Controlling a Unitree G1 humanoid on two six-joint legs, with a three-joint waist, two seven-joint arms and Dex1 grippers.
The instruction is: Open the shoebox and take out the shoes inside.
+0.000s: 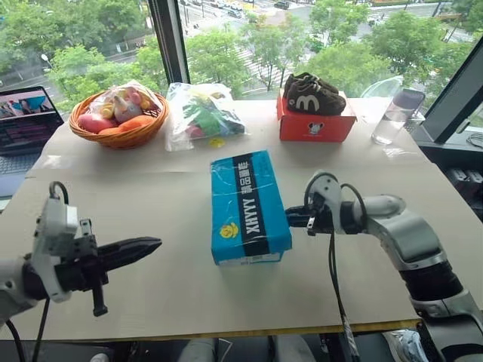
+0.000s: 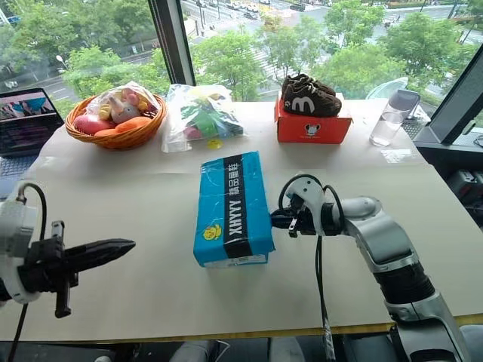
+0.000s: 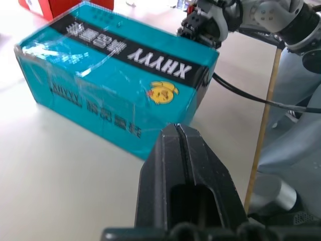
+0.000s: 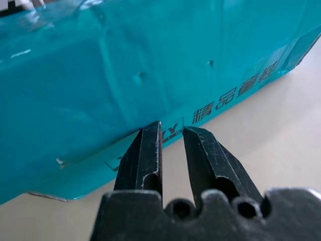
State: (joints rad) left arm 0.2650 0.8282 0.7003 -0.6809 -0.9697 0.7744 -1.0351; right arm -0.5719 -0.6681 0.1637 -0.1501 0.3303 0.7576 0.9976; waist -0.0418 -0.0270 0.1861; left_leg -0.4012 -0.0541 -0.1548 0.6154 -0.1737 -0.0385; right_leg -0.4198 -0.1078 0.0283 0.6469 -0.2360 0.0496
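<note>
Against the shoebox (image 1: 247, 205) side, right gripper (image 4: 172, 131) slightly parted (empty); left gripper (image 1: 147, 245) closed.

The table (image 1: 151, 226) carries the closed shoebox (image 1: 247, 205), basket (image 1: 118, 119), bag (image 1: 202, 113), red box (image 1: 315, 124).

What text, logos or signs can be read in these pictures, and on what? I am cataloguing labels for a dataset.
"XHYYY": white capitals on the black band across the lid of the bright blue cardboard shoebox.
Chinese characters beside it on the band, and on the box's side walls: not legible.
"m": white logo on the dark brown shoes.
Small emblem on the red-orange box: too small to read.
Laptop screen: unreadable.
</note>
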